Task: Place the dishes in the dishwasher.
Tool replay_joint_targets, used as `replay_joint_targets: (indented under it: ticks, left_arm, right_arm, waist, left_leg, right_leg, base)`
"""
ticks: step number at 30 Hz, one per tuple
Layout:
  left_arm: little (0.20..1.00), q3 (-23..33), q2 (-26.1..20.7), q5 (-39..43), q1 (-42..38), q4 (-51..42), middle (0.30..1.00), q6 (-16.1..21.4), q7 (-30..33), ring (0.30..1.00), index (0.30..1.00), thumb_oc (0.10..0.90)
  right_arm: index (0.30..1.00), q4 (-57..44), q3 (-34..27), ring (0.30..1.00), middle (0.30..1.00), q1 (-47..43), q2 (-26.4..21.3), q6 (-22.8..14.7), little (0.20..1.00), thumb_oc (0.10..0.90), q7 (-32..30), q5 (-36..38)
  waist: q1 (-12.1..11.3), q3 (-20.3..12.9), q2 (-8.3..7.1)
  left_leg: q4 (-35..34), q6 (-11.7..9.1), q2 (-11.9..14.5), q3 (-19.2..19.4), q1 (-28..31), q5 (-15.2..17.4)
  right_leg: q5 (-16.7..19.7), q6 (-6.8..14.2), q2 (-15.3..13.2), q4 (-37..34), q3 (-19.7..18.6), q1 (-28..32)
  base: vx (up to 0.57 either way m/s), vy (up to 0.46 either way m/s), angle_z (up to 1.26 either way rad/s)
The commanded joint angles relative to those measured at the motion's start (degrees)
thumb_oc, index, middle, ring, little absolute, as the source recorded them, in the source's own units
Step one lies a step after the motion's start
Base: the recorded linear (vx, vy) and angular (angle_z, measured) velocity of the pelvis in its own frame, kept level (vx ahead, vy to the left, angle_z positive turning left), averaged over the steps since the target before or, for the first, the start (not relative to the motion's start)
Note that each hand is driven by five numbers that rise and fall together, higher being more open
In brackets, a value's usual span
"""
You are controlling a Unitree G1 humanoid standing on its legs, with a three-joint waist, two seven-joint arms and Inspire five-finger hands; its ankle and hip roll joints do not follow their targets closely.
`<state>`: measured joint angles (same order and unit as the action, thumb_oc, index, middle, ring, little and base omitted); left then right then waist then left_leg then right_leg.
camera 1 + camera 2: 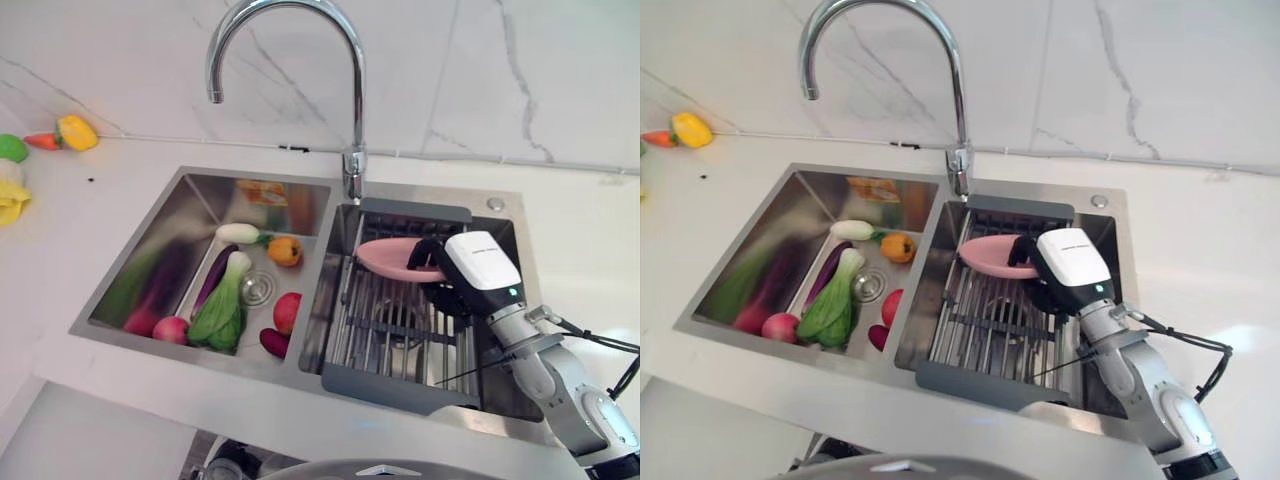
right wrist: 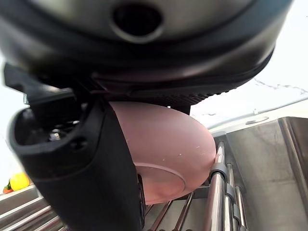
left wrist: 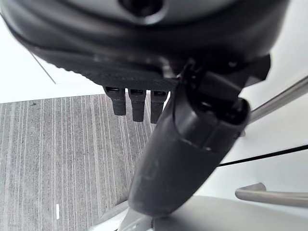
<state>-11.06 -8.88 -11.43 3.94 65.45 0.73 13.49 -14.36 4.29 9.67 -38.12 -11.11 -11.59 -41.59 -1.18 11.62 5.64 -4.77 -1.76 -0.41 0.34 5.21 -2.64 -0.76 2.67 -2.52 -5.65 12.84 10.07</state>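
A pink bowl (image 1: 383,258) hangs tilted just above the back of the grey roll-up drying rack (image 1: 395,345) that lies over the right sink basin. My right hand (image 1: 470,268) comes in from the right and is shut on the bowl's rim. In the right wrist view the thumb (image 2: 82,168) lies across the pink bowl (image 2: 168,149), with the rack's steel bars (image 2: 216,192) right under it. My left hand (image 3: 187,144) hangs over a grey striped floor, fingers relaxed and holding nothing.
The left basin (image 1: 150,250) holds toy produce: a bok choy (image 1: 222,305), a red apple (image 1: 287,312), an orange pepper (image 1: 285,250), an eggplant (image 1: 212,275). A tall chrome tap (image 1: 350,100) stands behind the sink's divider. A yellow pepper (image 1: 77,131) lies on the counter, far left.
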Motion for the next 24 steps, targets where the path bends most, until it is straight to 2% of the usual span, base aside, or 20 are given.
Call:
replay_joint_targets:
  ticks: [1,2,3,4,5,6,7,8,9,10,11,12,13,15,18,19,20,21,23,24]
  left_arm:
    - [0.900,-1.91,0.57,-1.49,-4.66,2.68,0.900,1.34,2.86,0.900,0.900,0.800]
    - [0.900,-1.91,0.57,-1.49,-4.66,2.68,0.900,1.34,2.86,0.900,0.900,0.800]
    - [0.900,-1.42,0.36,-0.03,-5.58,3.24,0.900,1.30,4.28,0.900,0.900,0.800]
    - [0.900,-0.81,0.22,0.95,-5.82,3.33,0.900,1.53,4.71,0.900,0.900,0.800]
    - [0.900,0.36,0.13,2.45,-5.78,3.57,0.900,1.79,5.48,0.900,0.900,0.800]
    - [0.900,0.36,0.13,2.45,-5.78,3.57,0.900,1.79,5.48,0.900,0.900,0.800]
    - [0.900,1.01,0.09,3.26,-5.78,3.80,0.900,1.91,5.78,0.900,0.900,0.800]
    - [0.900,1.49,0.14,3.45,-5.94,3.94,0.900,2.28,5.49,0.900,0.900,0.800]
    - [0.900,1.49,0.14,3.45,-5.94,3.94,0.900,2.28,5.49,0.900,0.900,0.800]
    - [0.900,1.38,0.20,2.85,-6.02,3.90,0.900,2.28,5.25,0.900,0.900,0.800]
    - [0.900,0.72,0.46,2.26,-5.98,4.15,0.900,2.34,4.87,0.900,0.900,0.800]
    - [0.900,0.72,0.46,2.26,-5.98,4.15,0.900,2.34,4.87,0.900,0.900,0.800]
    - [0.900,-0.64,0.78,-0.09,-6.29,4.70,0.900,2.32,3.88,0.900,0.900,0.800]
    - [0.900,-0.50,0.00,-0.98,-6.71,4.37,0.900,2.21,3.46,0.900,0.900,0.800]
    - [0.900,0.34,-1.05,-1.85,-7.25,4.75,0.900,2.09,2.79,0.900,0.900,0.800]
    - [0.900,1.17,-1.78,-2.10,-7.41,5.10,0.900,1.99,2.81,0.900,0.900,0.800]
    - [0.900,1.23,-1.81,-2.11,-7.51,5.13,0.900,2.00,2.81,0.900,0.900,0.800]
    - [0.900,2.74,-2.74,-1.76,-7.47,5.45,0.900,1.40,3.14,0.900,0.900,0.800]
    - [0.900,3.03,-3.24,-2.29,-7.39,5.21,0.900,1.22,2.71,0.900,0.900,0.800]
    - [0.900,3.01,-3.20,-2.29,-7.37,5.18,0.900,1.21,2.71,0.900,0.900,0.800]
  right_arm:
    - [0.300,-10.13,-7.54,0.300,0.300,-1.10,-0.42,-0.96,0.300,0.400,-9.21,3.95]
    - [0.300,-10.13,-7.54,0.300,0.300,-1.10,-0.42,-0.96,0.300,0.400,-9.21,3.95]
    - [0.300,-10.14,-8.38,0.300,0.300,-3.57,0.05,-1.53,0.300,0.400,-10.73,8.07]
    - [0.300,-10.43,-8.79,0.300,0.300,-4.55,-0.02,-2.04,0.300,0.400,-11.35,9.09]
    - [0.300,-10.67,-9.52,0.300,0.300,-6.20,-0.42,-2.66,0.300,0.400,-11.64,11.43]
    - [0.300,-10.67,-9.52,0.300,0.300,-6.20,-0.42,-2.66,0.300,0.400,-11.64,11.43]
    - [0.300,-11.03,-10.80,0.300,0.300,-6.40,-0.96,-3.22,0.300,0.400,-12.19,12.79]
    - [0.300,-12.45,-14.86,0.300,0.300,-5.54,-1.51,-4.10,0.300,0.400,-13.46,14.08]
    - [0.300,-12.45,-14.86,0.300,0.300,-5.54,-1.51,-4.10,0.300,0.400,-13.46,14.08]
    - [0.300,-13.40,-20.24,0.300,0.300,-4.70,-0.64,-3.73,0.300,0.400,-16.08,13.52]
    - [0.300,-14.02,-22.72,0.300,0.300,-3.70,0.33,-3.49,0.300,0.400,-16.47,13.66]
    - [0.300,-14.02,-22.72,0.300,0.300,-3.70,0.33,-3.49,0.300,0.400,-16.47,13.66]
    - [0.300,-14.40,-26.94,0.300,0.300,-3.63,2.35,-2.30,0.300,0.400,-18.76,12.83]
    - [0.300,-12.35,-28.99,0.300,0.300,-4.79,4.51,-0.71,0.300,0.400,-21.55,12.09]
    - [0.300,-10.02,-31.17,0.300,0.300,-4.59,5.22,1.71,0.300,0.400,-23.40,9.27]
    - [0.300,-9.44,-31.62,0.300,0.300,-4.26,4.74,2.78,0.300,0.400,-24.12,7.25]
    - [0.300,-9.40,-31.56,0.300,0.300,-4.38,4.77,2.81,0.300,0.400,-24.20,7.17]
    - [0.300,-7.67,-31.42,0.300,0.300,-3.58,3.31,4.97,0.300,0.400,-24.75,4.16]
    - [0.300,-5.44,-32.18,0.300,0.300,-1.50,1.48,6.51,0.300,0.400,-23.80,2.38]
    - [0.300,-5.42,-32.20,0.300,0.300,-1.49,1.43,6.52,0.300,0.400,-23.83,2.39]
  waist:
    - [-0.05,-0.49,-3.86]
    - [-0.05,-0.49,-3.86]
    - [-0.81,0.34,-4.62]
    - [-0.81,0.39,-4.99]
    - [-0.53,0.20,-5.53]
    - [-0.53,0.20,-5.53]
    - [0.31,-0.24,-6.02]
    - [1.68,-0.61,-5.84]
    - [1.68,-0.61,-5.84]
    - [4.14,-0.96,-5.27]
    - [4.78,-1.17,-4.85]
    - [4.78,-1.17,-4.85]
    - [6.32,-1.01,-5.10]
    - [8.08,0.79,-5.90]
    - [8.29,2.34,-7.01]
    - [7.90,2.62,-6.92]
    - [7.76,2.62,-7.14]
    - [5.96,3.20,-7.44]
    - [6.35,3.23,-7.49]
    - [6.29,3.23,-7.60]
  left_leg:
    - [3.13,-5.51,1.92,-0.48,-3.58,-0.55]
    - [3.13,-5.51,1.92,-0.48,-3.58,-0.55]
    - [5.59,-6.41,0.68,-6.47,-5.58,-0.14]
    - [6.70,-6.59,0.40,-9.06,-6.00,0.88]
    - [10.05,-6.30,0.34,-11.38,-5.36,3.95]
    - [10.05,-6.30,0.34,-11.38,-5.36,3.95]
    - [11.92,-6.19,1.05,-11.23,-5.04,4.49]
    - [15.78,-5.79,3.55,-10.19,-1.66,6.41]
    - [15.78,-5.79,3.55,-10.19,-1.66,6.41]
    - [13.44,-5.07,4.93,-10.33,1.34,7.47]
    - [10.87,-4.73,5.60,-8.44,2.76,8.99]
    - [10.87,-4.73,5.60,-8.44,2.76,8.99]
    - [8.52,-3.58,5.09,-5.49,3.71,11.19]
    - [7.24,-1.30,2.89,-1.89,2.93,12.65]
    - [4.92,0.35,1.54,1.93,2.55,11.58]
    - [3.50,0.38,2.06,3.96,3.31,11.65]
    - [3.17,0.29,1.90,4.16,3.21,11.09]
    - [2.53,0.20,2.75,7.36,3.06,10.07]
    - [2.57,0.56,2.78,8.38,1.99,8.68]
    - [2.58,0.54,2.64,8.46,1.82,8.34]
  right_leg:
    - [-2.18,3.87,-3.83,1.22,0.04,-0.12]
    - [-2.18,3.87,-3.83,1.22,0.04,-0.12]
    - [-1.21,3.85,-4.91,2.22,-1.37,-2.36]
    - [-0.98,3.82,-5.24,2.95,-2.25,-3.99]
    - [-0.63,3.82,-5.55,3.70,-3.87,-5.86]
    - [-0.63,3.82,-5.55,3.70,-3.87,-5.86]
    - [0.36,4.02,-6.31,3.79,-4.30,-7.09]
    - [1.10,4.06,-6.70,4.29,-4.94,-8.61]
    - [1.10,4.06,-6.70,4.29,-4.94,-8.61]
    - [2.25,4.57,-6.52,5.05,-6.30,-10.66]
    - [2.39,4.93,-6.45,5.19,-7.07,-10.83]
    - [2.39,4.93,-6.45,5.19,-7.07,-10.83]
    - [4.06,6.55,-7.32,4.89,-9.44,-12.09]
    - [6.79,8.58,-8.31,5.34,-14.21,-16.06]
    - [7.62,9.81,-7.52,7.99,-16.95,-20.62]
    - [6.93,10.33,-7.37,8.78,-14.39,-21.77]
    - [7.32,10.24,-7.43,8.82,-14.65,-22.15]
    - [5.63,9.51,-7.98,11.23,-4.39,-21.74]
    - [2.76,8.85,-7.35,15.00,-4.49,-19.03]
    - [3.05,8.75,-7.46,14.99,-4.59,-19.22]
  base:
    - [-0.04,-0.007,0.25]
    - [-0.14,0.017,0.40]
    - [-0.15,0.026,0.35]
    - [-0.22,0.051,0.30]
    - [-0.11,0.038,0.06]
    - [-0.14,0.081,-0.74]
    - [-0.17,0.191,-0.84]
    - [-0.17,0.191,-0.84]
    - [-0.16,0.306,-0.25]
    - [-0.05,0.241,-0.27]
    - [-0.05,0.241,-0.27]
    - [-0.03,0.277,-0.10]
    - [-0.07,0.301,0.05]
    - [-0.23,0.467,-0.59]
    - [-0.22,0.245,-1.22]
    - [-0.23,0.181,-0.74]
    - [-0.24,0.128,-1.40]
    - [-0.22,0.053,-1.77]
    - [-0.26,0.082,-1.20]
    - [-0.22,0.098,-0.59]
